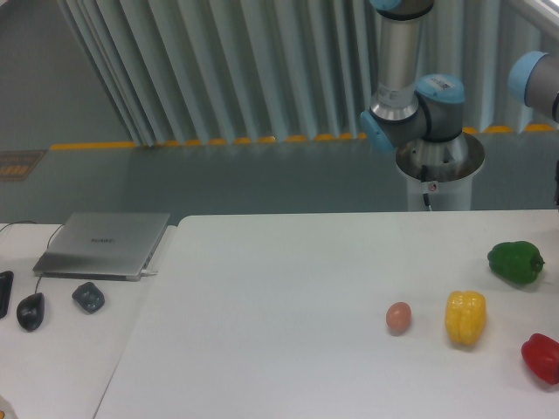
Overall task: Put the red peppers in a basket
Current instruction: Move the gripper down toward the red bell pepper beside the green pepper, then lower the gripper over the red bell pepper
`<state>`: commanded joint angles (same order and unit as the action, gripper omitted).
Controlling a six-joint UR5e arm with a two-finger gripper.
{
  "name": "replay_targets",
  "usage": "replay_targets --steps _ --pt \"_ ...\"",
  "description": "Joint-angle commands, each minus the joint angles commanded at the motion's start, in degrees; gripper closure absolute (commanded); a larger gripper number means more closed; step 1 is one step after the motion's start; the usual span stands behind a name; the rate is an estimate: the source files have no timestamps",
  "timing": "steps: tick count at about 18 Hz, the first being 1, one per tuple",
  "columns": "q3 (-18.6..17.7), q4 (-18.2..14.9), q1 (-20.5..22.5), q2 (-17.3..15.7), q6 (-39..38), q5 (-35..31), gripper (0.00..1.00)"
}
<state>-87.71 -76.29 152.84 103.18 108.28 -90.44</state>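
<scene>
Red bell pepper (pixel 541 358) sits at the far right of the white table (pixel 262 332), partly cut off by the picture's right edge, glossy and lumpy. Just to its left, apart from it, stands a yellow bell pepper (pixel 465 317), upright. Left of that, near but not touching, a small brownish egg-shaped object (pixel 398 317). Behind the yellow one and toward the right edge lies a green bell pepper (pixel 515 262), well apart from the red. All four cluster in the table's right third; the middle and left of the white surface are bare tabletop.

Robot arm (pixel 410 96) rises behind the table's far edge on a pale pedestal (pixel 439 179), grey tube and light blue joint caps showing; another blue joint enters at the upper right corner. Gripper is out of view, so its state cannot be told.

A second, lower white surface (pixel 70 349) adjoins on the left, carrying a closed silver laptop (pixel 105 244), a black mouse (pixel 31 311) with its cable, and a dark grey lumpy object (pixel 88 298) beside it. Pleated pale curtain (pixel 218 61) and a yellow floor stripe (pixel 175 142) lie beyond.
</scene>
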Motion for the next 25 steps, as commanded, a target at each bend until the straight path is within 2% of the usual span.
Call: replay_targets --steps 10,16,22,25 --pt "-0.09 0.35 -0.88 0.00 -1.05 2.90 0.00" --pt "-2.37 8.34 -1.75 1.06 -1.84 5.18 0.00" --pt "-1.85 9.40 -4.13 3.42 -1.14 3.61 0.00" --pt "-1.41 13.26 -5.53 4.92 -0.88 -1.21 0.00"
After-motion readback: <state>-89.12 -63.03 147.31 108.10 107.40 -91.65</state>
